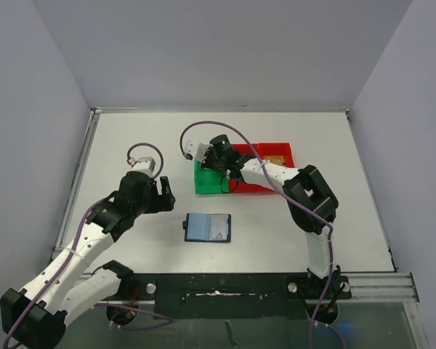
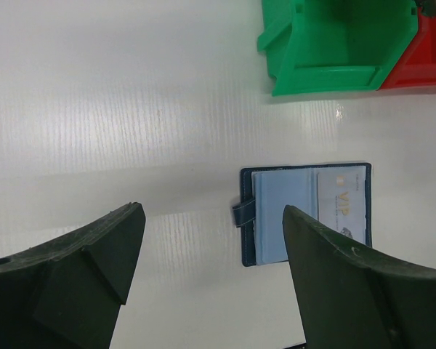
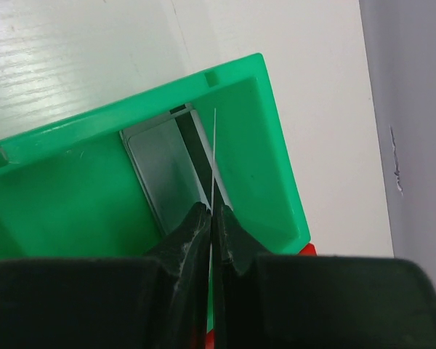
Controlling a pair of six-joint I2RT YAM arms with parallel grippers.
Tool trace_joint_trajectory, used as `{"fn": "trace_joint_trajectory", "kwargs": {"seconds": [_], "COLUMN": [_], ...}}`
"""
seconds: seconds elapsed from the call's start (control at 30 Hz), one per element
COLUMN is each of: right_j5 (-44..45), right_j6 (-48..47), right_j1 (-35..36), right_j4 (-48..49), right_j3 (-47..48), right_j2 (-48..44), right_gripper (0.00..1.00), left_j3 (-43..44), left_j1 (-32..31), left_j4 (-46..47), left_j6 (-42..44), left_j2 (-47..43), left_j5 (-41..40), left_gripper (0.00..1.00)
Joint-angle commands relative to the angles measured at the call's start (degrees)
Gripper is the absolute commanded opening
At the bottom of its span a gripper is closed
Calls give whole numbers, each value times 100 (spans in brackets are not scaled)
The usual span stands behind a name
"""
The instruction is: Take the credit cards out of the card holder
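Wallet point(image 1: 208, 228) is lying flat and open on the desk point(image 1: 131, 138), near the front and roughly in the middle, well apart from both bins. From the left wrist camera it's showing its light blue inside. A pale card with gold VIP lettering point(image 2: 343, 203) is sitting in the right half, and the little strap point(image 2: 243, 213) is sticking out on the left edge.

Left hand point(image 2: 212, 214) is hanging over the desk near the wallet's far left corner. Its fingers are spread wide, gripping nothing and touching nothing.

Right hand point(image 3: 211, 218) is reaching over the green bin point(image 3: 265, 145), fingers pinched tight on a thin card point(image 3: 214, 160). That card is showing edge-on, so I can't make out its colour. It's pointing down into the bin, and I can't tell if its far edge is touching anything.

A silver card point(image 3: 158, 163) is lying flat on the floor of the green bin. There's a darker strip next to it, which might be a second card or just a shadow, honestly hard to say from this angle. Red bin point(image 1: 276, 151) is sitting right against the green one, on its right side in the top view.
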Motion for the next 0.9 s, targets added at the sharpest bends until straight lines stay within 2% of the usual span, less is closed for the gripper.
{"fn": "trace_joint_trajectory", "kwargs": {"seconds": [0.0,0.13,0.3,0.4,0.43,0.5,0.87], "right_j5": [202,341,348,351,309,203,52], "right_j6": [-541,-795,-1028,-1056,-1037,-994,-531], "right_j1": [-55,-72,-75,-74,-74,-74,-93], "right_j4": [223,220,55,75,79,62,26], "right_j3": [406,592,751,677,642,597,553], "right_j2": [154,433,625,590,557,492,381], "right_gripper": [0,2,11,19,27,34,40], "left_j3": [80,78,82,65,65,69,64], "left_j1": [43,52,61,61,61,61,61], "left_j4": [199,217,209,208,213,217,243], "left_j6": [63,72,65,63,67,71,72], "left_j2": [-27,37,44,27,28,42,115], "left_j5": [79,133,133,120,127,142,239], "left_gripper": [77,77,77,77,77,77,77]}}
